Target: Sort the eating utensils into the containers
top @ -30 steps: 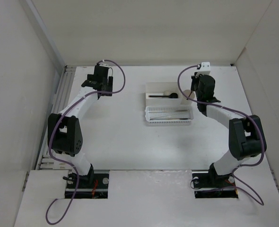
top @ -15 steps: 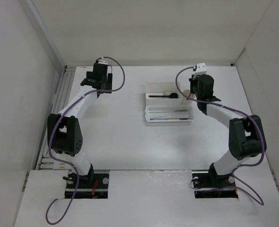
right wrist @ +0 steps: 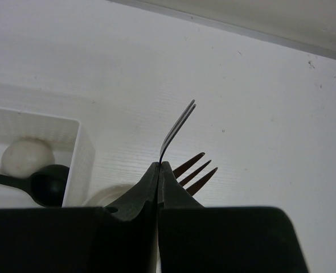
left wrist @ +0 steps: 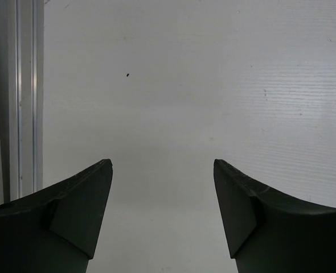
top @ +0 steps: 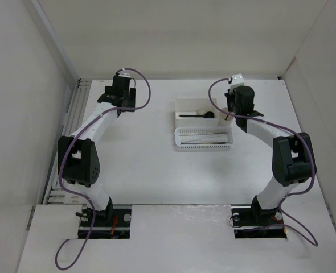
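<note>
- The right gripper [right wrist: 158, 169] has its fingers pressed flat together on the handle of a dark fork [right wrist: 177, 126]. The fork rises from the fingertips edge-on, as a thin curved line.
- A second fork [right wrist: 196, 173] shows three dark tines just right of the fingertips. Its lower part is hidden behind the fingers, so I cannot tell whether it is also gripped.
- The pale rim of the cup [right wrist: 99, 197] peeks out just left of the fingers, directly beside the right wall of the box [right wrist: 80, 153].
- Inside the box, at its right end, lie the round bowl of a beige spoon [right wrist: 24, 156] and, touching it on the near side, the bowl of a black spoon [right wrist: 48, 185]. The black spoon's handle runs off to the left.
- From above, this gripper hangs just right of the box, over the cup.
- The basket [top: 179, 139] sits along the near side of the box, just beside it. Thin sticks [top: 208, 135] lie lengthwise inside the basket.
- The left gripper [left wrist: 163, 168] has its fingers spread wide apart with nothing between them.
- Under it is bare table [left wrist: 185, 85], with a metal rail [left wrist: 20, 85] at the left edge.
- From above, this gripper is well to the left of the box, slightly farther back than it.
</note>
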Motion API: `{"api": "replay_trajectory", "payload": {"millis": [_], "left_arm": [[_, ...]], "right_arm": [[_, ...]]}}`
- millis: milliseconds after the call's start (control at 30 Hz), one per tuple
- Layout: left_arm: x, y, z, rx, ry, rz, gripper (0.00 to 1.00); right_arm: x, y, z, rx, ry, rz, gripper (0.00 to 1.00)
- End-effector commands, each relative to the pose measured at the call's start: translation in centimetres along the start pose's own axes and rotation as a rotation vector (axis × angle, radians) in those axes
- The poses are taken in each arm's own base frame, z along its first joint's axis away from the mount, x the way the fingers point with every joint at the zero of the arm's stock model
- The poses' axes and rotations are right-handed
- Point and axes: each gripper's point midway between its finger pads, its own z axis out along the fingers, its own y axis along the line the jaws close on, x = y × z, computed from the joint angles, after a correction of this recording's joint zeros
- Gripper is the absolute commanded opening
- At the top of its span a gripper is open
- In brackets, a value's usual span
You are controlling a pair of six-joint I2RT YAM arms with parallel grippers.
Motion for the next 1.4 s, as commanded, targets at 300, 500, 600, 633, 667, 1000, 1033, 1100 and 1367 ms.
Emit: {"api": "replay_trajectory", "payload": {"millis": [300,500,600,633,667,1000,1033,1100,1367], "left_arm": [[-2.7,0.6,-0.9,-0.009,-0.062,-0.012,0.69],[-3.1,0.5,-0.7,-0.008,-0.071,-0.016,0.69],[-3.1,0.5,-0.7,-0.008,-0.071,-0.016,0.69],[-3.1,0.5,-0.7,-0.008,-0.071,-0.016,0.69],[-3.1,0.4,-0.7,0.001,-0.071,-0.015,0.69],[-1.2,3.1,-1.4,-0.058,-0.057,-0.068,0.69],[-1.2,3.7,-1.3,-0.074,-0.056,-0.075,0.69],[-0.4,4.8,-1.2,-0.112,-0.04,-0.09,0.69],[0.8,9.1,-2.9,-0.218,-0.088,-0.154,0.69]], "right_arm": [[-1.7,0.4,-0.4,-0.044,-0.02,-0.015,0.3],[-2.3,0.4,-0.9,-0.053,-0.032,-0.014,0.43],[-3.3,0.3,-1.5,-0.058,-0.058,-0.01,0.43],[-4.2,0.0,-2.0,-0.055,-0.079,-0.007,0.43],[-4.9,0.1,-2.4,-0.064,-0.096,-0.005,0.43],[-8.9,-16.2,-11.9,0.426,-0.307,0.485,1.0],[-7.7,-18.9,-12.9,0.494,-0.299,0.507,1.0],[-6.5,-20.9,-14.1,0.534,-0.277,0.543,1.0],[2.1,-29.5,-19.7,0.739,0.031,0.8,1.0]]}}
